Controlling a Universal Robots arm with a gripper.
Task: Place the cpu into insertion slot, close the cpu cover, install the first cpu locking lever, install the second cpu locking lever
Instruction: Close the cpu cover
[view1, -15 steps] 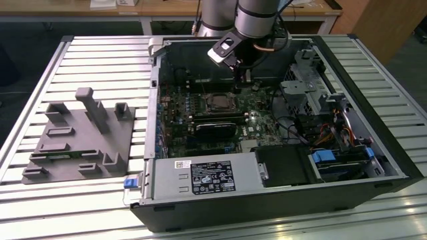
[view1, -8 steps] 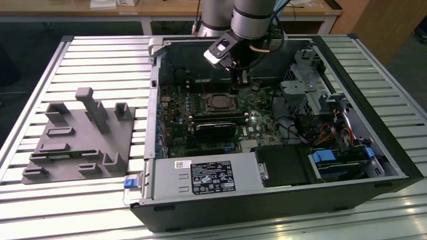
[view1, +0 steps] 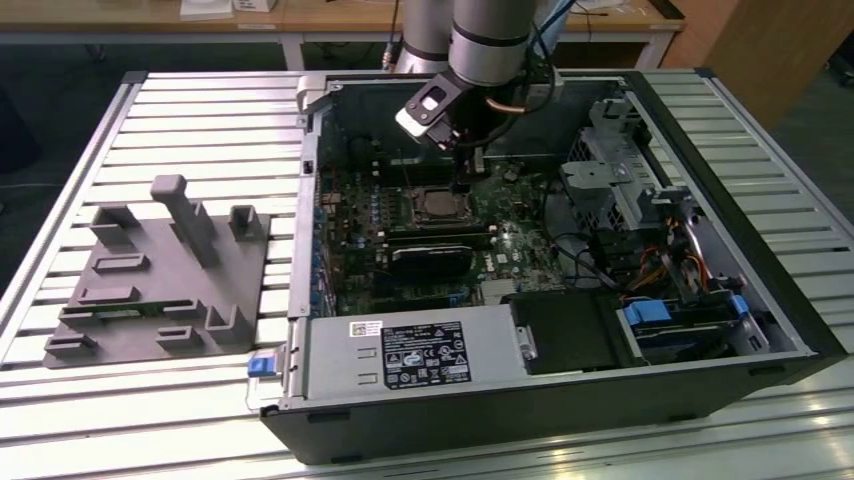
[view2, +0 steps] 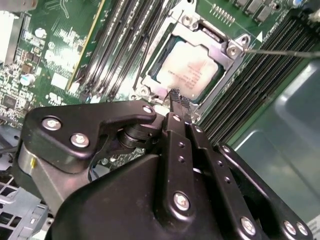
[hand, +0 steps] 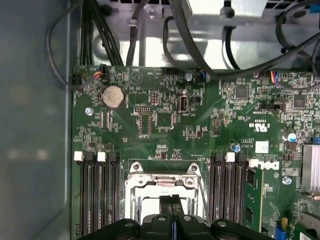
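Note:
The cpu (view2: 192, 70) lies flat in the insertion slot (view1: 434, 205), its pale metal face showing through the window of the cpu cover (view2: 231, 50). The cover lies down over the socket. In the second wrist view a thin locking lever rod (view2: 285, 51) sticks out sideways from one corner of the socket. My gripper (view2: 178, 96) hangs just above the socket's edge, shut, with its black fingertips (hand: 167, 201) pressed together and nothing between them. In the exterior view the gripper (view1: 463, 185) reaches down into the open computer case beside the socket.
Long black memory slots (hand: 97, 195) flank the socket on both sides. Cables (hand: 150, 30) run along the case wall. A drive cage (view1: 627, 200) and power supply (view1: 414, 350) crowd the case. A grey fixture (view1: 160, 270) stands on the slatted table at the exterior view's left.

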